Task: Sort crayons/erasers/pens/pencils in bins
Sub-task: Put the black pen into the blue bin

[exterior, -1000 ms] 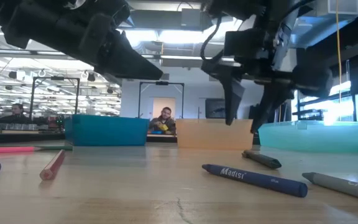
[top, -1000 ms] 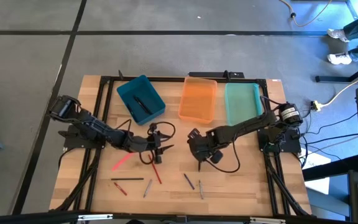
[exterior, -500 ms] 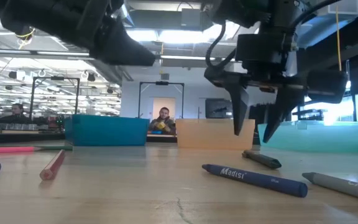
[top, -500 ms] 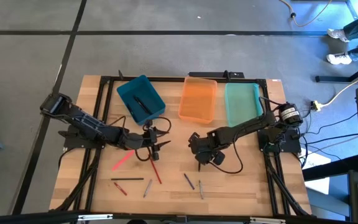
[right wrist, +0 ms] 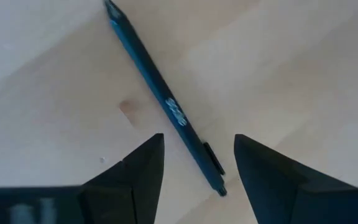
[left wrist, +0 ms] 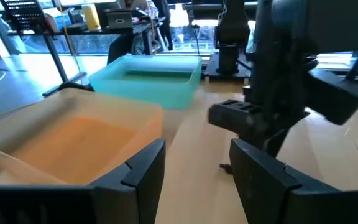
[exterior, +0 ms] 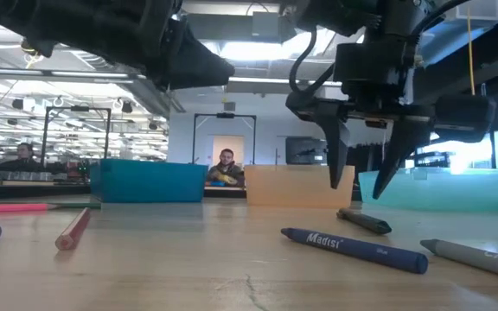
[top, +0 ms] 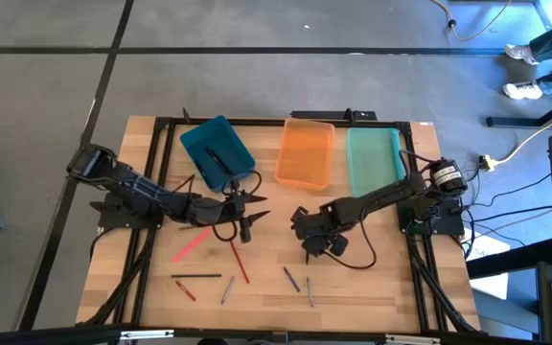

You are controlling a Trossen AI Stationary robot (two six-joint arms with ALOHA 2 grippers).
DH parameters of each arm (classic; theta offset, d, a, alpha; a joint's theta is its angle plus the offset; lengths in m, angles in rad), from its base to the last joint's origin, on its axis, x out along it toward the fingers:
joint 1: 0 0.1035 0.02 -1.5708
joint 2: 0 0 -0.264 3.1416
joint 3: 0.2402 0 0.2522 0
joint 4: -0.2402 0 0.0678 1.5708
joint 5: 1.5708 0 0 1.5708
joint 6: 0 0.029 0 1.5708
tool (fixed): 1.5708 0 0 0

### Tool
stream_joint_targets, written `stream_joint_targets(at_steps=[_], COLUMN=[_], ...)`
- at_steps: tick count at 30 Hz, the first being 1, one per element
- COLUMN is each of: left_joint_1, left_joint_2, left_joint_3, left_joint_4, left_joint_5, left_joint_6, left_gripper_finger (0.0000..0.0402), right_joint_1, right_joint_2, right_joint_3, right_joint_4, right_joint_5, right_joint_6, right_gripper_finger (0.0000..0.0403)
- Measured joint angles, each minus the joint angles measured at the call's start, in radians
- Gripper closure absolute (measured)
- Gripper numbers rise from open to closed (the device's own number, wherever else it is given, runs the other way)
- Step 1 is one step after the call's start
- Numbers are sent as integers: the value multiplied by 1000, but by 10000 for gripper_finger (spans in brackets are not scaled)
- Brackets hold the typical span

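Observation:
Three bins stand along the far edge: a teal-blue one (top: 217, 151) with a dark stick inside, an orange one (top: 306, 153) and a mint one (top: 373, 158). Loose sticks lie on the wood: pink (top: 190, 246), red (top: 241, 264) and several near the front edge. My right gripper (exterior: 366, 177) points down, open, just above a dark blue pen (right wrist: 163, 102); its fingers stand on either side of the pen's clip end without touching it. My left gripper (top: 247, 206) hovers open and nearly level near the teal-blue bin, nothing between its fingers (left wrist: 197, 168).
A blue crayon (exterior: 353, 244) and a grey one (exterior: 474, 257) lie on the near side of the pen in the low view, and a red pencil (exterior: 73, 229) lies to the left. Black frame rails and cables run along the table's sides. People sit in the room behind.
My left gripper has risen and drifted toward the far edge, away from the red stick, staying open. My right gripper has rolled a little about its own axis over the pen; its fingers now hang more upright and stay open.

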State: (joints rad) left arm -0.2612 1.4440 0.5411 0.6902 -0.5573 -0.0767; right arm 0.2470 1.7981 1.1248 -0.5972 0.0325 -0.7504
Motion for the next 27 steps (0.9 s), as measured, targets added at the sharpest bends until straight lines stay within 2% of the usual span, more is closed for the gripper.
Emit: stream_joint_targets(at_steps=[5, 11, 19, 23, 27], left_joint_1=[-28, -55, -60, -60, -60], left_joint_2=[-41, -112, -116, -116, -117], left_joint_3=[0, 0, 0, 0, 0], left_joint_4=[-24, -144, -201, -194, -185], left_joint_5=[-21, -119, -118, -119, -119], left_joint_6=[-2, -37, -118, -127, -127], left_gripper_finger=[229, 231, 232, 232, 232], right_joint_1=[0, -2, -2, -21, -57], right_joint_2=[7, 79, 108, 112, 113], right_joint_3=[0, 1, 3, 3, 3], right_joint_4=[11, 28, 76, 94, 89], right_joint_5=[-10, -62, -76, -140, -226], right_joint_6=[-44, -71, -98, -70, -35], right_gripper_finger=[205, 205, 205, 208, 234])
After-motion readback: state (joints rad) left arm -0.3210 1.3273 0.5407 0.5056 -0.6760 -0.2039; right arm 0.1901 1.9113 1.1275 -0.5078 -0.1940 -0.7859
